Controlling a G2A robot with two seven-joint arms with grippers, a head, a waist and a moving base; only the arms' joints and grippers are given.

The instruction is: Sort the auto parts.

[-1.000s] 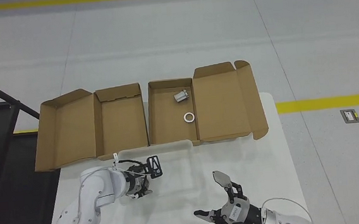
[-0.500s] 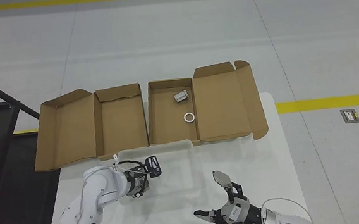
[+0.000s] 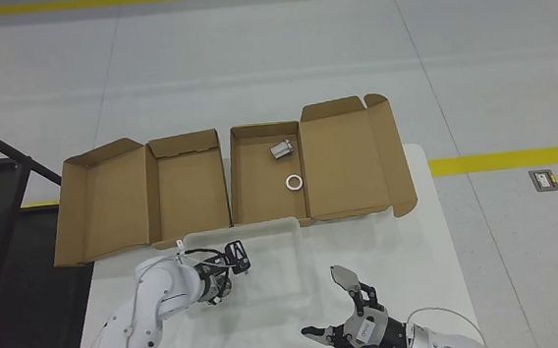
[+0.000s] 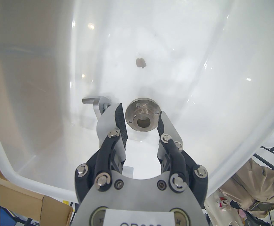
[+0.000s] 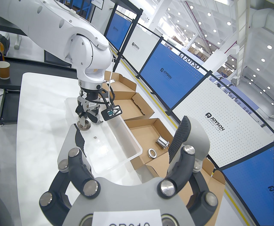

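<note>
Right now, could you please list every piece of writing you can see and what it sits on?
Sticker on the left claw: cut off at the edge.
Tag on the right claw: cut off likewise.
Partition panels: a brand logo with its name.
Floor plate: too small to read.

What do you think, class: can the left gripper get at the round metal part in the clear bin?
Probably yes. The left gripper sits inside the bin, open, with a finger on each side of the round metal part, and nothing lies between them.
</note>
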